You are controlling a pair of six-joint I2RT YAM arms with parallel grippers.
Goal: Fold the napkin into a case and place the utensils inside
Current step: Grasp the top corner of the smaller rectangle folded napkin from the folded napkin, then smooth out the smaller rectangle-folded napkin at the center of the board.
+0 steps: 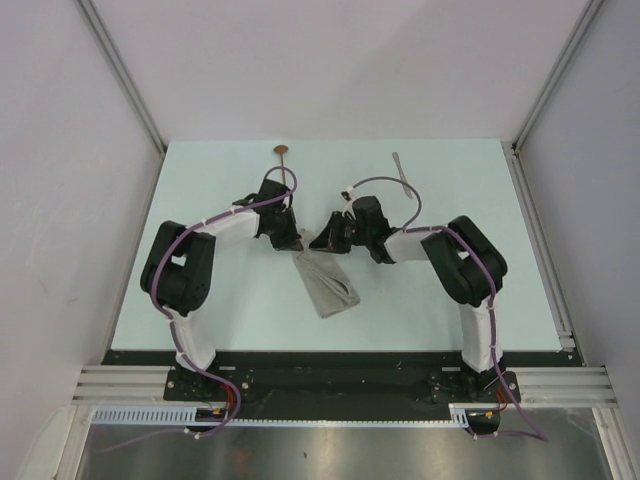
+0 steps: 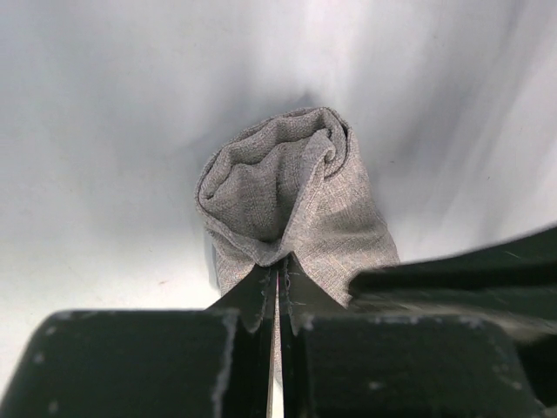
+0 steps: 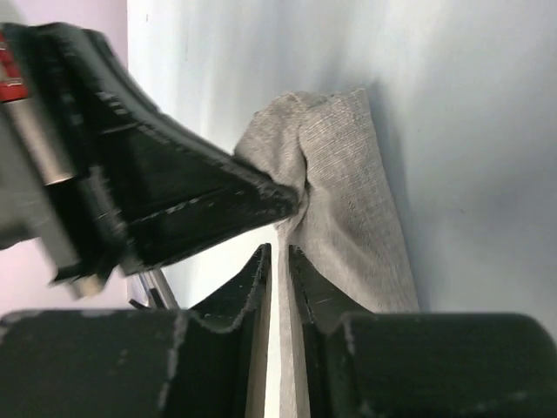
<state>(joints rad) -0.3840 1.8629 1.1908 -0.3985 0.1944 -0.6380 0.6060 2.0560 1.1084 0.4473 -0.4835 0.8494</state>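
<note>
The grey-beige napkin (image 1: 328, 285) lies folded into a narrow strip at mid-table, its near end on the surface. My left gripper (image 1: 290, 243) and right gripper (image 1: 325, 243) meet at its far end. In the left wrist view the left gripper (image 2: 278, 270) is shut on a pinched fold of the napkin (image 2: 296, 192), which bulges into a rolled pocket. In the right wrist view the right gripper (image 3: 278, 257) stands nearly closed with the napkin's (image 3: 348, 192) edge between its jaws. The spoon (image 1: 283, 152) and the knife (image 1: 402, 172) lie at the far edge.
The pale table (image 1: 200, 300) ends at a black strip at the near edge, where the arm bases stand. Grey walls and metal rails close in the left, right and far sides. The left gripper's finger (image 3: 174, 200) crosses the right wrist view, close to the right gripper.
</note>
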